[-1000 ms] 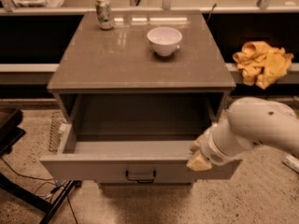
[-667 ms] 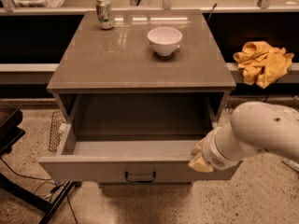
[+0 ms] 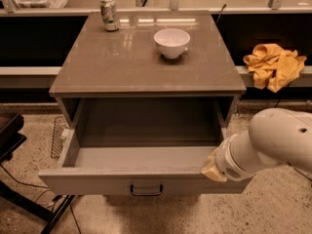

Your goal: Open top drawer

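The wide grey top drawer (image 3: 97,182) is pulled far out below the brown table (image 3: 122,67), scarcely further than a second ago, so opening is judged complete. The gripper (image 3: 213,168) is held at the drawer's front right edge; its state cannot be told.

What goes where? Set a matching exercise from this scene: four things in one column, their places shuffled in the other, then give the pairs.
Things
1. round white bowl
2. green-and-silver drink can
3. crumpled yellow cloth
4. robot's gripper

Places
A. at the right front corner of the pulled-out grey top drawer
B. back left corner of the grey cabinet top
C. on the ledge to the right of the cabinet
D. on the cabinet top, toward the back, right of centre

Pairs: 1-D, 2-B, 3-C, 4-A
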Robot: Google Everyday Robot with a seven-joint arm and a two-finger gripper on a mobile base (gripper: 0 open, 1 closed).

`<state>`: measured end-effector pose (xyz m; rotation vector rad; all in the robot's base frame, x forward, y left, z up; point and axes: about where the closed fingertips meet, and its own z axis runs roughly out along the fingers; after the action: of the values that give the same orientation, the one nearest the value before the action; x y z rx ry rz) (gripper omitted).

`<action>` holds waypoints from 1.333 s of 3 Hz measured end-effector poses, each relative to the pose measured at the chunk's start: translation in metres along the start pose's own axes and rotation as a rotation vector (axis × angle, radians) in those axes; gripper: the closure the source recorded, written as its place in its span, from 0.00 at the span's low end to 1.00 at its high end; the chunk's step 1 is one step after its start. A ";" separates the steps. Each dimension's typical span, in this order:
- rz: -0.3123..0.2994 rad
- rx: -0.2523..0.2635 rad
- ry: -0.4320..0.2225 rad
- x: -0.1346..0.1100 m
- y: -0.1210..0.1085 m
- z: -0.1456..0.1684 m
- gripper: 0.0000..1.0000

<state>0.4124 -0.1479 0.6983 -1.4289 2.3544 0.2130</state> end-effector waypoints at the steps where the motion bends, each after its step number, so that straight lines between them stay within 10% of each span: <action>1: -0.011 0.003 -0.010 -0.005 0.000 0.003 1.00; 4: -0.002 0.146 -0.117 -0.034 -0.023 -0.041 1.00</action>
<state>0.4373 -0.1439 0.7506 -1.3134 2.2254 0.1181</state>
